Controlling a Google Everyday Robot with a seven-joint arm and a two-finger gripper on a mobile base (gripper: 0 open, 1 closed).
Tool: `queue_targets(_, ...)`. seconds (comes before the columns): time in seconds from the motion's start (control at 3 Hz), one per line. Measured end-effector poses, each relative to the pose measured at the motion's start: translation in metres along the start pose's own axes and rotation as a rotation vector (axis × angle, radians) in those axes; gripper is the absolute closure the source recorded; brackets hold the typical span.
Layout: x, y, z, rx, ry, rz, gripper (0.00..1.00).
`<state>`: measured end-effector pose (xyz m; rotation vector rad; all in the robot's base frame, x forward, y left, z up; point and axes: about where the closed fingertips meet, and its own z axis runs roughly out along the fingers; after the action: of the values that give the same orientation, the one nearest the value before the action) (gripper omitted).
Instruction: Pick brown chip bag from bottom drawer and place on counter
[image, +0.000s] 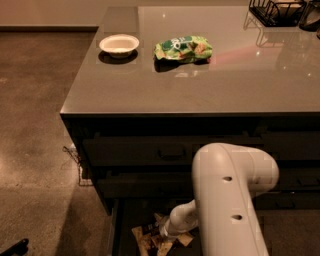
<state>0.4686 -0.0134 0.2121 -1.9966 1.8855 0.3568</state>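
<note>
The brown chip bag (149, 236) lies on the floor of the open bottom drawer (127, 220) at the bottom of the view, wrinkled, with pale edges showing. My white arm reaches down into the drawer, and my gripper (166, 234) is right on top of the bag, mostly hidden by the wrist and the bag. The glossy grey counter (200, 85) spans the upper part of the view above the dark cabinet.
On the counter are a white bowl (119, 45) at the back left and a green chip bag (183, 48) beside it. A black wire rack (280, 11) stands at the far right corner. Two shut handled drawers (170, 152) sit above the open one. Brown floor lies to the left.
</note>
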Motion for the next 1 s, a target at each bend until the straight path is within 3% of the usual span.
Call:
queue_targets(0.33,0.01,-0.007,0.032,-0.017,0.03,-0.022,0.0)
queue_targets(0.67,0.025,-0.016,0.058,-0.038,0.037,-0.011,0.18)
queue_targets(1.0,0.032,-0.023,0.056,-0.034,-0.002,-0.027,0.5)
